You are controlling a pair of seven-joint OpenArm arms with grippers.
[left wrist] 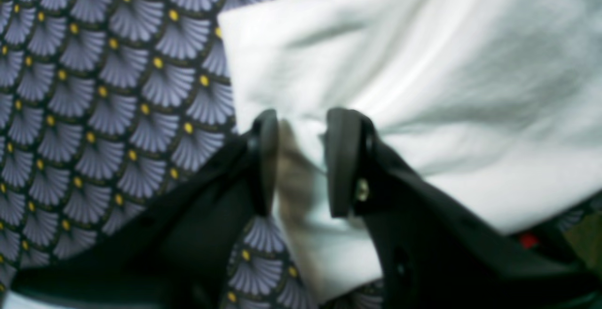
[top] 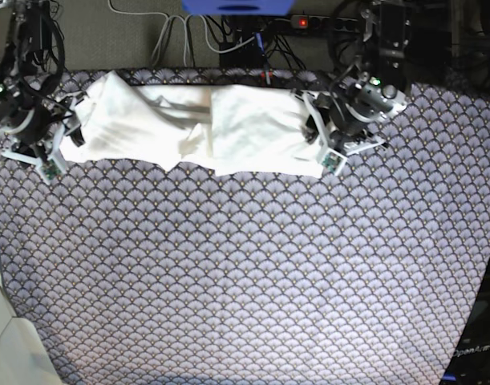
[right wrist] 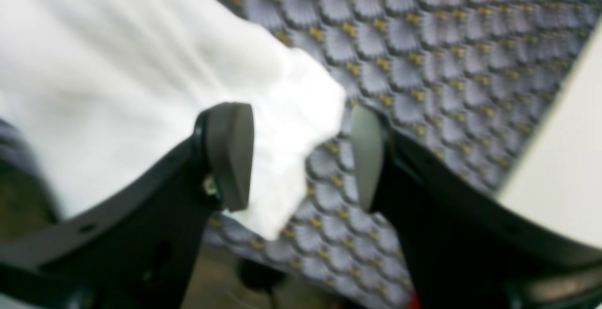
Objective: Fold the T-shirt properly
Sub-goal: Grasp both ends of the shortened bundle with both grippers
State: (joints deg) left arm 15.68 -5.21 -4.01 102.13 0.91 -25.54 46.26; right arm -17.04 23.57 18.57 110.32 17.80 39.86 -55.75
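Blurred fingers (left wrist: 342,163) straddle T-shirt (left wrist: 423,88) edge.

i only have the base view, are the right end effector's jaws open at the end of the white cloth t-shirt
Observer: Yes. The right wrist view shows the right end effector with its jaws wide apart. A corner of the white cloth T-shirt lies loose between them.
Operator: and the left one
Observer: The left end effector straddles a fold at the shirt's edge. Its jaws are partly apart, but the view is too blurred to tell whether they pinch it.
Operator: any print showing near either one
Observer: None. Both wrist views show only plain white cloth on the lavender fan-patterned table cover.
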